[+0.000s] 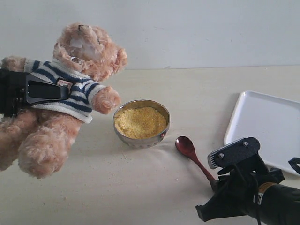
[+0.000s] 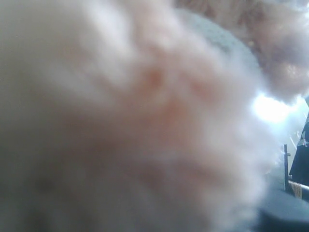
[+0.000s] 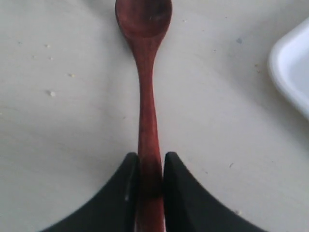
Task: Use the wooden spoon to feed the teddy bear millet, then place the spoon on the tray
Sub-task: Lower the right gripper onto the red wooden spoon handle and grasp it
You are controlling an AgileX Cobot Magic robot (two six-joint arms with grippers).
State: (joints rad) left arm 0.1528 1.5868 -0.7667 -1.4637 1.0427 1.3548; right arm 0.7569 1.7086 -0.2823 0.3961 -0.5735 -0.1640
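Straddling the slim handle of the wooden spoon [image 3: 147,111], my right jaws are closing on it as it is lying flat on the bench [image 1: 211,89]. Its oval end is pointing toward the millet [image 1: 140,123], and its handle is running back beside the tray [image 1: 267,126]. My left jaws are clamping the teddy bear [image 1: 89,47].

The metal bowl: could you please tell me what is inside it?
Yellow millet fills the metal bowl, with nothing else showing on top. The grains hide its inner bottom.
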